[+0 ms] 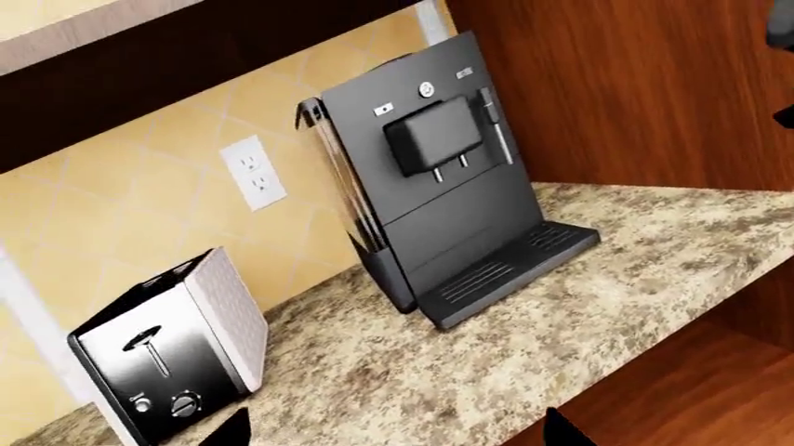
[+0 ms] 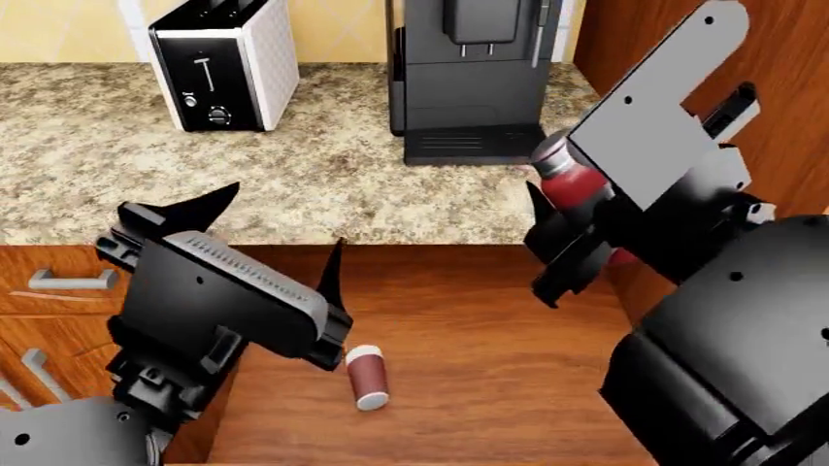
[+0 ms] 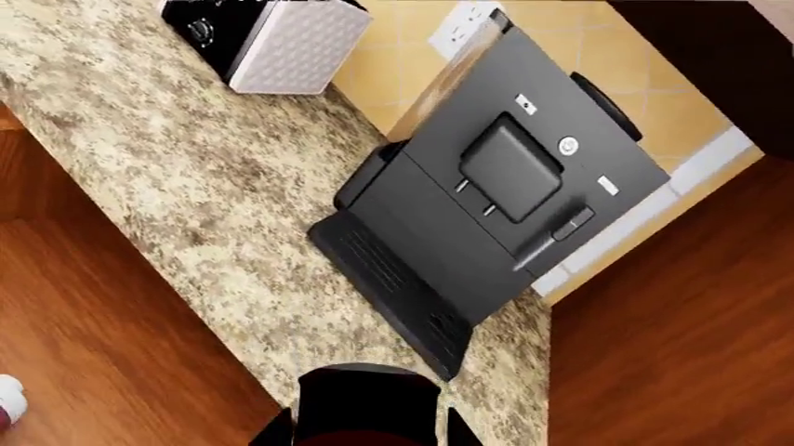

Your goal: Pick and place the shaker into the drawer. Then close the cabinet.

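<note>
A shaker (image 2: 367, 377) with a dark red body and a white cap lies on its side on the floor of the open drawer (image 2: 506, 330); its edge shows in the right wrist view (image 3: 6, 401). My right gripper (image 2: 566, 209) is shut on a second dark red shaker (image 2: 574, 184) with a darker cap, held above the counter's front edge; it fills the jaws in the right wrist view (image 3: 367, 400). My left gripper (image 2: 279, 233) is open and empty above the drawer's left side, its fingertips (image 1: 236, 429) framing bare counter. The cabinet (image 2: 39, 311) lies at left.
A granite counter (image 2: 130, 165) carries a black-and-white toaster (image 2: 223, 60) and a big black coffee machine (image 2: 473, 73). A tall wooden panel (image 2: 778, 146) stands at the right. Silver bar handles (image 2: 65, 280) sit on the cabinet front at left.
</note>
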Motion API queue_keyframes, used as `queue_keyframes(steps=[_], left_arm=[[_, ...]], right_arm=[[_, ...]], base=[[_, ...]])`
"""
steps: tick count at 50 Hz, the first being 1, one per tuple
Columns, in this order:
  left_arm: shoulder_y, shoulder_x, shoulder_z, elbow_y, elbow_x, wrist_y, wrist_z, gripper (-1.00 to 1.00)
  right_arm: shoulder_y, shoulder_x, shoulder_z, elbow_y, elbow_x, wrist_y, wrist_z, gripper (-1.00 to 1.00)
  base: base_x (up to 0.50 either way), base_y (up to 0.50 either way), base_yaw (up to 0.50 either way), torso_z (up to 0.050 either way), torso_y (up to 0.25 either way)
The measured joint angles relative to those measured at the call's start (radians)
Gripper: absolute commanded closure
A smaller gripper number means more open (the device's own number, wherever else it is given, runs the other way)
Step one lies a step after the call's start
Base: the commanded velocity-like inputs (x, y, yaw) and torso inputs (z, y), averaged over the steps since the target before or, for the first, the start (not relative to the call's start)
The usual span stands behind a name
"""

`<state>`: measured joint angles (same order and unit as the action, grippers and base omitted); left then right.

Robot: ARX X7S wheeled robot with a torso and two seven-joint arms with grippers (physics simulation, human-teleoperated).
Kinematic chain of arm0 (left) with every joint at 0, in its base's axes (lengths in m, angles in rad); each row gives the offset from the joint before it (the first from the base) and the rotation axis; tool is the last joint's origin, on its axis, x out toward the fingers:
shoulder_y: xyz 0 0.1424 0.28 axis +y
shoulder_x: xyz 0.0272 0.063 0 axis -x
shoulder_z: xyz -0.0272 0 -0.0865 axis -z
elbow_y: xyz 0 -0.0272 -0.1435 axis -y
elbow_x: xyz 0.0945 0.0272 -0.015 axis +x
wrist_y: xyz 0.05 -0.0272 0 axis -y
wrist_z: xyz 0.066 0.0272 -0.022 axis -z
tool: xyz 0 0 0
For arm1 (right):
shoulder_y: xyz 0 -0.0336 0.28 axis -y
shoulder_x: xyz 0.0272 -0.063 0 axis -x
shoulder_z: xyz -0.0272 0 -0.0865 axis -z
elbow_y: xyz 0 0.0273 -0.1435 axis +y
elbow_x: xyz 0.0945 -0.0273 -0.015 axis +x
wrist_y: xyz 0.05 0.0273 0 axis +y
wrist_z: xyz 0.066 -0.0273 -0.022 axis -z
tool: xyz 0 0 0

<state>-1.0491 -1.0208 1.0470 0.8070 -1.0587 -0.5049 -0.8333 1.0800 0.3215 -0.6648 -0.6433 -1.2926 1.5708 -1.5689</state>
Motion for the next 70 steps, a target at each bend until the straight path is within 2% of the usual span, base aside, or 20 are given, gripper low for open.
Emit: queue_keyframes(steps=[12,19,25,46,58,59,65,70], left_arm=[[0.010,-0.134,-0.052,0.085,-0.027,0.061,-0.039,-1.00],[0.036,-0.183,-0.059,0.103,-0.020,0.097,-0.046,-1.00],[0.057,-0.217,-0.061,0.117,-0.011,0.125,-0.051,-1.00],[0.101,-0.290,-0.060,0.186,-0.013,0.180,-0.080,-1.00],[0.127,-0.323,-0.049,0.209,0.003,0.209,-0.091,-1.00],[0.129,-0.325,-0.048,0.210,0.004,0.211,-0.091,-1.00],[0.134,-0.333,-0.044,0.214,0.009,0.220,-0.093,-1.00],[0.135,-0.334,-0.043,0.215,0.008,0.225,-0.096,-1.00]], right_arm=[[0.113,0.142,-0.171,0.050,0.289,0.000,-0.001,1.00],[0.125,0.166,-0.276,0.070,0.392,-0.002,0.003,1.00],[0.070,0.157,-0.319,0.115,0.457,-0.038,0.050,1.00],[-0.227,-0.022,-0.210,0.413,0.631,-0.284,0.403,1.00],[-0.319,-0.091,-0.151,0.551,0.697,-0.371,0.521,1.00],[-0.323,-0.095,-0.148,0.559,0.701,-0.373,0.527,-1.00],[-0.324,-0.119,-0.114,0.570,0.705,-0.359,0.553,-1.00],[-0.295,-0.143,-0.062,0.492,0.697,-0.311,0.551,-1.00]], base=[[0.00,0.00,0.00,0.000,0.000],[0.00,0.00,0.00,0.000,0.000],[0.00,0.00,0.00,0.000,0.000],[0.00,0.00,0.00,0.000,0.000],[0.00,0.00,0.00,0.001,0.000],[0.00,0.00,0.00,0.000,0.000],[0.00,0.00,0.00,0.000,0.000],[0.00,0.00,0.00,0.000,0.000]])
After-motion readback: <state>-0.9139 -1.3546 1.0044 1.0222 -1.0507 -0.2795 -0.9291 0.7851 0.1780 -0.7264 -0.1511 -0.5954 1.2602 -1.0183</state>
